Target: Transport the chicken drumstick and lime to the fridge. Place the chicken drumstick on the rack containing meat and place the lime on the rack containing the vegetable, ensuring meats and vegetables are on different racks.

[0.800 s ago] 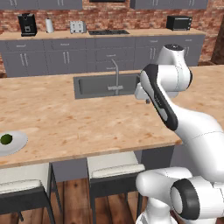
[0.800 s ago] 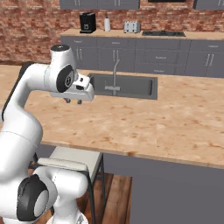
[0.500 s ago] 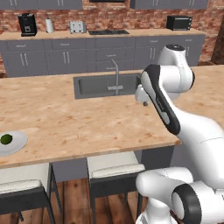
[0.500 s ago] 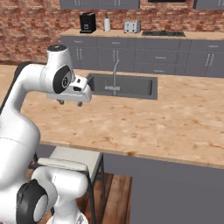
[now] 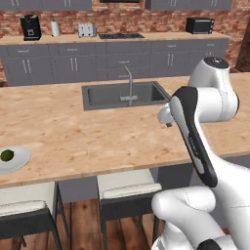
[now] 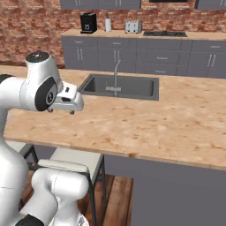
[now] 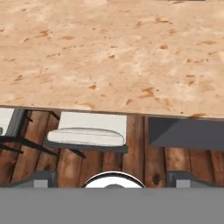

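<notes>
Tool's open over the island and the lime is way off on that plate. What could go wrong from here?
1. The lime sits on a white plate at the counter's near edge, far left of the open tool; a long sideways reach could nudge the plate off.
2. The round lime may roll away under a poor pinch.
3. The sink and faucet lie close beside the arm's swing.

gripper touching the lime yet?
Apart. In the left base view the lime sits on a white plate at the counter's far left, while the gripper hangs open near the sink, bare countertop between them.
</notes>
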You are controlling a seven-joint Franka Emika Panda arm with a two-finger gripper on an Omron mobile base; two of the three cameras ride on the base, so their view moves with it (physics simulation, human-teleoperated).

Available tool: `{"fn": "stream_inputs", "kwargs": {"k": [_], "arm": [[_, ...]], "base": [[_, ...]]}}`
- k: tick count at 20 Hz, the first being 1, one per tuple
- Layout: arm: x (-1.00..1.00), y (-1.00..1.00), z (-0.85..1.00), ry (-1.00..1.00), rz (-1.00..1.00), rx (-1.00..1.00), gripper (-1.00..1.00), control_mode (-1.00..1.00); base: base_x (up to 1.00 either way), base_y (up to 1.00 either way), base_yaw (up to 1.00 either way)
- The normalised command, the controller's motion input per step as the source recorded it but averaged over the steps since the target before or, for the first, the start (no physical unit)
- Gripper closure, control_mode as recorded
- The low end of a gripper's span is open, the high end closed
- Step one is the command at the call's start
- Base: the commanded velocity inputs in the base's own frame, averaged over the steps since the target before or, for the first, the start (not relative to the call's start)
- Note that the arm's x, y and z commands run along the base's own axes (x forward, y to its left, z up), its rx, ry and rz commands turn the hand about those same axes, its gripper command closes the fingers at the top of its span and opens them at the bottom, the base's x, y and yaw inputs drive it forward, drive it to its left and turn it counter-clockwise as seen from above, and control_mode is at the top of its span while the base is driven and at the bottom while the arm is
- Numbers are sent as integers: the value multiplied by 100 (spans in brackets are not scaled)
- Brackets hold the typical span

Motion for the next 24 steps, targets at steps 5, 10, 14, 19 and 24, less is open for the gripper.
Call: {"fn": "stream_inputs", "kwargs": {"k": [5, 10, 14, 19, 24], "arm": [[-70, 0, 35, -20, 0, -1, -100, -100], [-53, 0, 41, -21, 0, 0, -100, -100], [-44, 4, 36, -8, 0, 0, -100, -100], [-22, 11, 18, -1, 0, 2, -100, 100], [0, 0, 0, 0, 0, 0, -100, 100]], "base": [[0, 0, 0], [0, 0, 0], [0, 0, 0], [-43, 47, 0], [-61, 100, -3]]}}
